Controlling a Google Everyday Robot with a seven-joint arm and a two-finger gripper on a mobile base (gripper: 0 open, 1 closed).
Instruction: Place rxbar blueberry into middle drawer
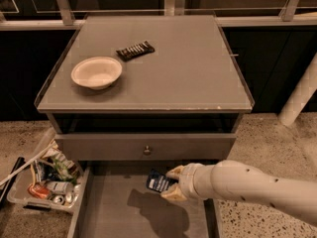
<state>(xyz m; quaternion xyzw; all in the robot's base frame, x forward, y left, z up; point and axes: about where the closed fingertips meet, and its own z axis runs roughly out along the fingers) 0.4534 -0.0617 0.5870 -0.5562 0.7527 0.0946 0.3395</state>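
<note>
While the white arm reaches in low from the right, its gripper [170, 183] pinches the rxbar blueberry [158, 183] just above the open middle drawer [114, 217]. Up on the desk [188, 68] sit a bowl [96, 72] and a dark bar [134, 50]; a cluttered bin [47, 182] lies left of the drawer.

My cream-yellow pincer [172, 183], on a white arm [257, 187] with dark dots, holds the dark blue, white-lettered rxbar blueberry [157, 183] above the plain grey middle drawer [106, 209]. On the grey surface [188, 73] sit a cream bowl [96, 72] and a black-brown bar [135, 50] with white lettering.
</note>
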